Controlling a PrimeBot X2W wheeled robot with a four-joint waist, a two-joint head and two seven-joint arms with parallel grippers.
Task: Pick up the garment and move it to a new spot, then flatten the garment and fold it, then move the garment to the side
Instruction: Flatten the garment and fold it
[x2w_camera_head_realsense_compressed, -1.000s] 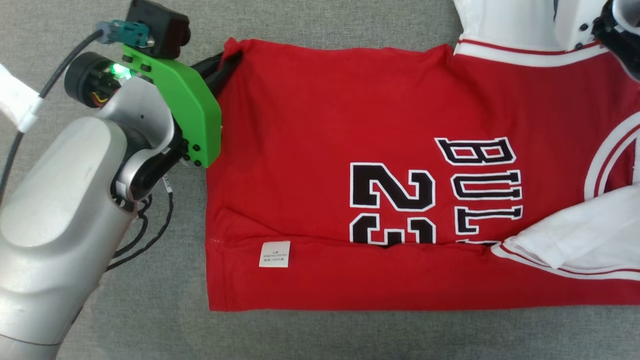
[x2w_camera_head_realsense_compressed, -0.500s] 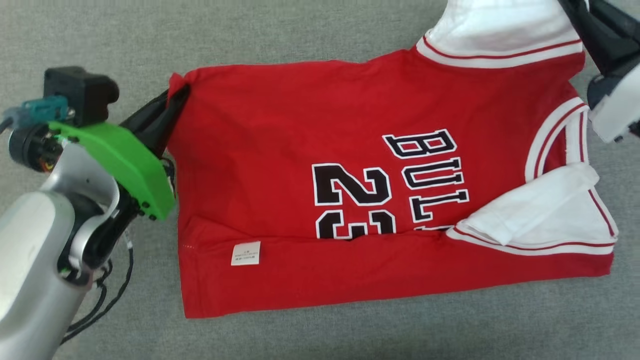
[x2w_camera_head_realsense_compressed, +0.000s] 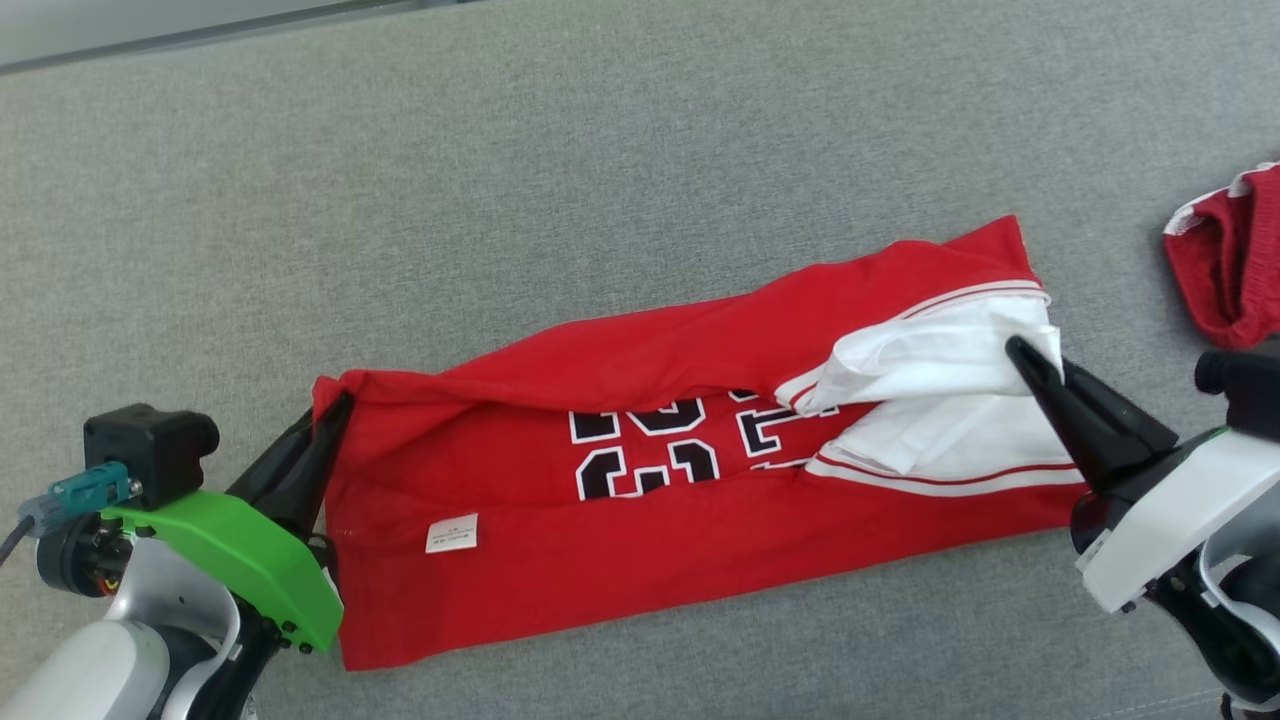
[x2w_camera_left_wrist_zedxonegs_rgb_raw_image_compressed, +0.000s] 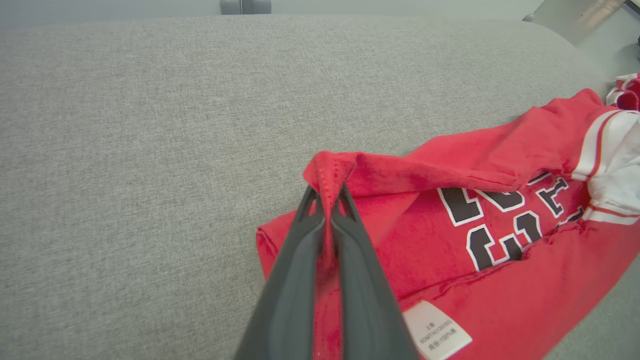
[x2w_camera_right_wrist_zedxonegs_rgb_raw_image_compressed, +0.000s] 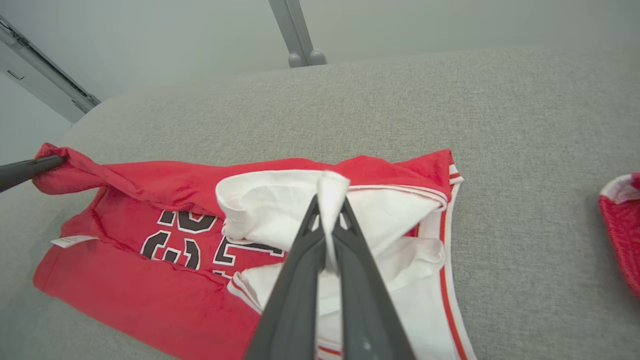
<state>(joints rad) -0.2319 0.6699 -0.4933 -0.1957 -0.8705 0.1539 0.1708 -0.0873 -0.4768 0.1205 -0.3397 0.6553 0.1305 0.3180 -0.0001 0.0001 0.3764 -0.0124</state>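
A red basketball jersey (x2w_camera_head_realsense_compressed: 640, 540) with black-and-white lettering and white sleeves lies stretched across the grey surface, its far long edge folded toward me over the print. My left gripper (x2w_camera_head_realsense_compressed: 335, 410) is shut on its red left corner (x2w_camera_left_wrist_zedxonegs_rgb_raw_image_compressed: 327, 172). At the other end my right gripper (x2w_camera_head_realsense_compressed: 1020, 350) is shut on the white sleeve fabric (x2w_camera_right_wrist_zedxonegs_rgb_raw_image_compressed: 332, 185). The jersey (x2w_camera_right_wrist_zedxonegs_rgb_raw_image_compressed: 150, 290) shows a white care label (x2w_camera_head_realsense_compressed: 451, 533) near its left end. The left gripper's fingers (x2w_camera_right_wrist_zedxonegs_rgb_raw_image_compressed: 27, 169) also appear at the left edge of the right wrist view.
A second red garment with white trim (x2w_camera_head_realsense_compressed: 1230, 260) lies bunched at the right edge of the grey padded surface (x2w_camera_head_realsense_compressed: 600, 180). The surface's far edge (x2w_camera_head_realsense_compressed: 200, 35) runs along the top left, with a metal post (x2w_camera_right_wrist_zedxonegs_rgb_raw_image_compressed: 297, 35) beyond it.
Both grippers have drawn the jersey's far edge toward me, folding it over the print so the garment is now a narrow band. The head view has also shifted, revealing more surface.
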